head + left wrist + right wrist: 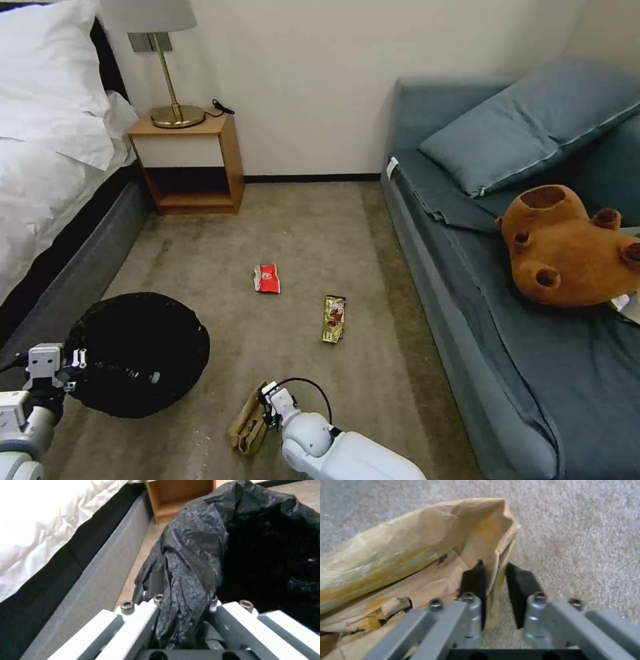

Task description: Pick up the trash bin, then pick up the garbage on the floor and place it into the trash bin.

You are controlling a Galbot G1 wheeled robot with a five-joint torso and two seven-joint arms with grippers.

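The trash bin [137,353], lined in crinkly black plastic, is held at the robot's left beside the bed [47,193], the left tool [185,605] clamped on its bag-draped rim. On the carpet, the right tool [493,580] pinches an edge of the tan paper bag [248,423]. Farther out lie the gold-brown wrapper [334,319] and red packet [267,279], their print too small to read.
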